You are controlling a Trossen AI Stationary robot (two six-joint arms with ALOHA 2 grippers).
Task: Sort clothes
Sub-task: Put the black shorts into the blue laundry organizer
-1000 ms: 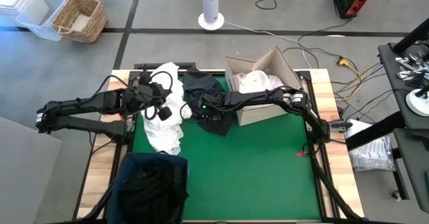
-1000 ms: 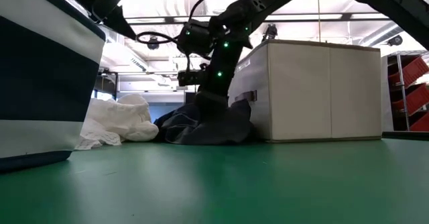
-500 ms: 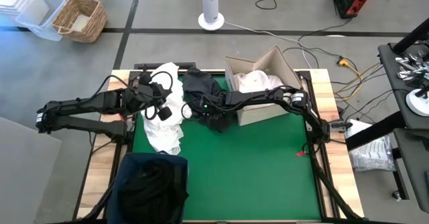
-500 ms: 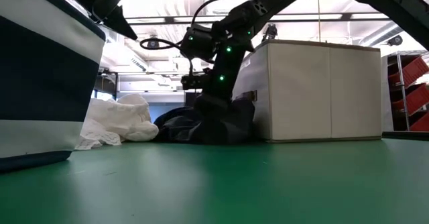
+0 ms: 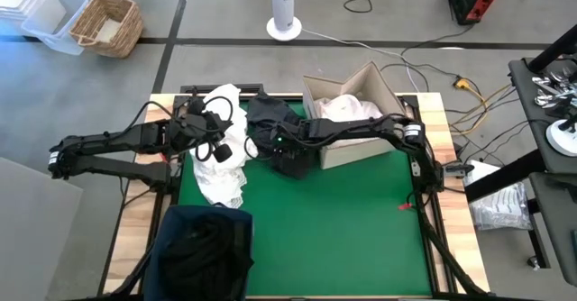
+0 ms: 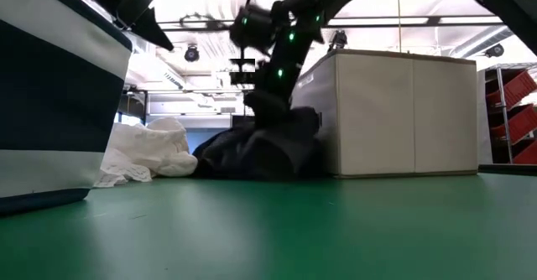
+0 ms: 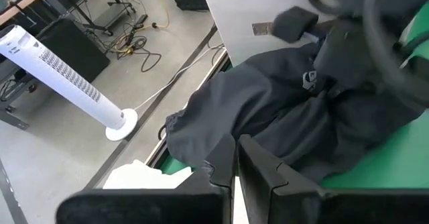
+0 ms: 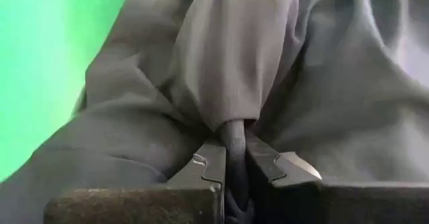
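Note:
A dark garment (image 5: pixel 269 117) lies bunched on the green mat against the cardboard box (image 5: pixel 361 148). My right gripper (image 8: pixel 232 133) is down on it from above and shut on its cloth. White clothes (image 5: pixel 223 177) lie heaped to the left of it on the mat. My left gripper (image 7: pixel 234 158) hovers above them with its fingers shut and nothing seen between them. More white clothes (image 5: pixel 347 109) lie inside the box. My right gripper pinches a raised fold of the dark garment (image 8: pixel 231 117) between its two fingers; the number of layers does not show. The fingers point down from above (image 6: pixel 270 95). The cloth is drawn up into a peak under them, and the rest (image 6: pixel 252 156) lies on the mat.
A navy fabric bin (image 5: pixel 203 251) with dark cloth in it stands at the near left corner. The box stands at the far right of the mat. Bare green mat (image 5: pixel 343 229) spreads over the near right part.
My right gripper has shut on the dark garment and risen a little, shifting slightly toward the box. The garment's top has been pulled up into a peak while its lower part has stayed on the mat.

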